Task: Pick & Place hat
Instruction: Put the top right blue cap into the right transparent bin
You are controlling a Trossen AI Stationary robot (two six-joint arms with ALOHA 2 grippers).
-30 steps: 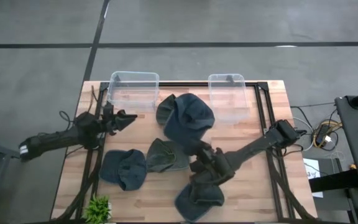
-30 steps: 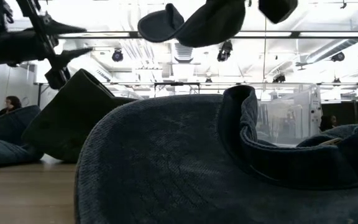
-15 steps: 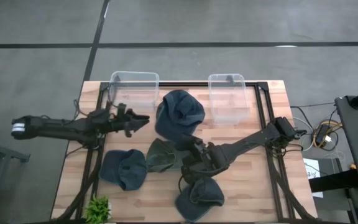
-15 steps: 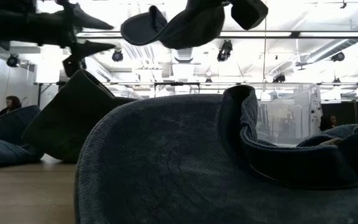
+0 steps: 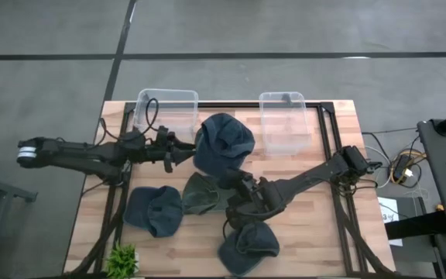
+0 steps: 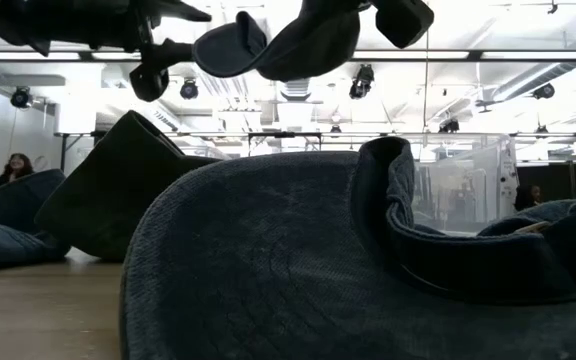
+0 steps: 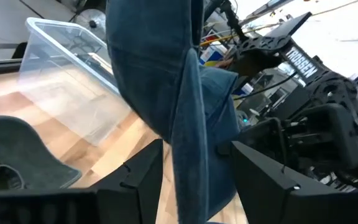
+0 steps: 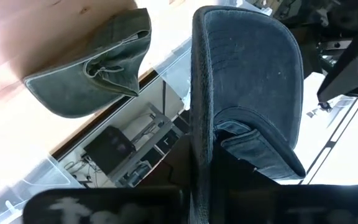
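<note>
A blue denim hat (image 5: 223,146) hangs in the air above the table's middle, its brim (image 6: 226,45) pointing at my left arm. My right gripper (image 5: 238,190) reaches in from the right and is shut on it. My left gripper (image 5: 183,149) is open and comes level from the left. Its fingers (image 7: 143,169) stand on either side of the hat's hanging edge (image 7: 185,130) without plainly touching it. A dark olive hat (image 5: 204,194) and two more blue hats (image 5: 153,211) (image 5: 248,246) lie on the table. My right gripper (image 8: 201,186) pinches the hat's rim edge (image 8: 201,130) on the side nearest the table's near edge. The fingertips are hidden under the cloth in the wrist view. The hat (image 6: 298,40) is lifted clear of the table and stands up from the fingers, crown and brim spread.
Two clear plastic bins (image 5: 166,112) (image 5: 285,120) stand along the far edge. A small green plant (image 5: 121,260) sits at the near left corner. A blue hat (image 6: 298,260) lies right in front of the low camera. Bare wood shows near the right edge.
My left gripper has travelled toward the table's right, from beside the left bin up to the held hat, until its fingers flank the hat's edge. My right gripper has carried the hat a little toward the left and then held still.
</note>
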